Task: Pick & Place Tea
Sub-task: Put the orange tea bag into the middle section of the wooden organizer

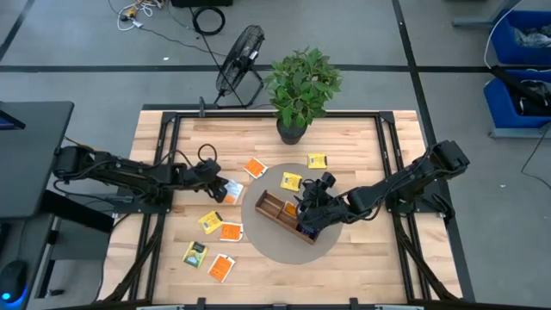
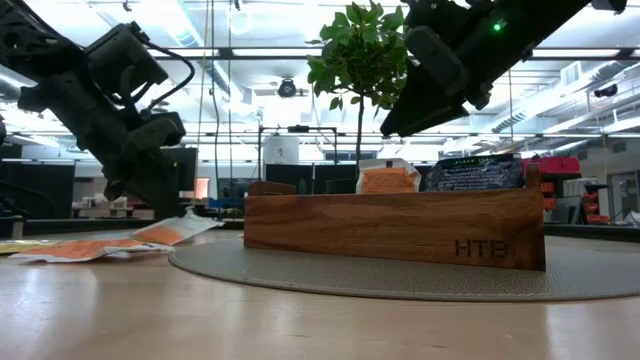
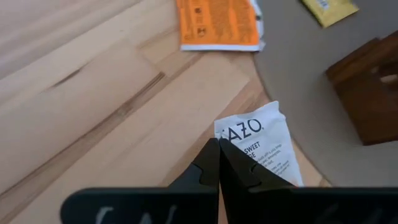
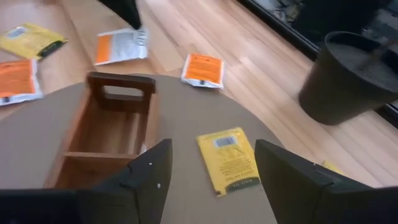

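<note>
Small tea sachets lie flat around a brown wooden tray (image 1: 277, 213) that stands on a round grey mat (image 1: 269, 239). Orange ones (image 1: 255, 168) (image 1: 230, 231) (image 1: 222, 268), yellow ones (image 1: 291, 182) (image 1: 317, 160) (image 1: 210, 221) and a yellow-green one (image 1: 195, 254) are loose on the table. An orange sachet (image 2: 388, 180) and a dark blue one (image 2: 472, 172) stand in the tray. My left gripper (image 1: 222, 187) is shut on an orange-and-white sachet (image 3: 261, 146) left of the mat. My right gripper (image 4: 214, 180) hangs open above the middle of the tray's far side, short of the yellow sachet (image 4: 229, 160). My left gripper pinches the orange-and-white sachet at its edge (image 3: 225, 138) between the two shut fingers, coming slanting down from the table's left. In the low view the sachet (image 2: 180, 231) sits tilted below the fingers, its end toward the tray raised and the rest low by the table.
A potted plant (image 1: 293, 129) stands at the table's far edge behind the mat, its dark pot (image 4: 348, 74) near the right arm. A fan (image 1: 239, 60) lies on the floor beyond the table. Bare wood shows along the near edge and at the table's right.
</note>
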`<move>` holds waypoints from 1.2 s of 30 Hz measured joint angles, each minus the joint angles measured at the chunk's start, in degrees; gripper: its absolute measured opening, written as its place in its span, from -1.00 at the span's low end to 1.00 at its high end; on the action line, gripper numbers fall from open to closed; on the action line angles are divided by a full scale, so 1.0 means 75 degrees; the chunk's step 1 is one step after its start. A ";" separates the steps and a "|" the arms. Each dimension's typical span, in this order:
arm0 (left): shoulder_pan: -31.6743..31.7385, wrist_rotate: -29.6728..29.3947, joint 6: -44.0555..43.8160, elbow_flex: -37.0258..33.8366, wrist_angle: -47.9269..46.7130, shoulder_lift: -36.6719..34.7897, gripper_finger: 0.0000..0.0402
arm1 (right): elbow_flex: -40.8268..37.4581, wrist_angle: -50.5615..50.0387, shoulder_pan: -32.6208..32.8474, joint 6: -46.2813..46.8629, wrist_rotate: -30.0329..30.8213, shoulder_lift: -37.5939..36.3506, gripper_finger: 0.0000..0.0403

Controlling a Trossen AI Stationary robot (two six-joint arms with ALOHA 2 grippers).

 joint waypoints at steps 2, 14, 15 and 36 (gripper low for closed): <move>-0.0047 -0.0006 0.0029 0.0000 0.0088 0.0000 -0.99 | 0.0000 0.0335 -0.0118 -0.0395 -0.0374 0.0000 0.18; -0.0125 -0.0035 0.0331 0.0003 0.0838 -0.0058 -1.00 | 0.0000 0.2342 -0.0930 -0.2090 -0.2488 0.0000 0.18; -0.0125 -0.0028 0.0373 0.0003 0.0891 -0.0058 -1.00 | 0.0000 0.2456 -0.1001 -0.2133 -0.2689 0.0000 0.18; -0.0423 0.0174 0.0606 0.0006 0.1778 -0.0058 -1.00 | 0.0380 0.3890 -0.2228 -0.2443 -0.4905 0.1144 0.18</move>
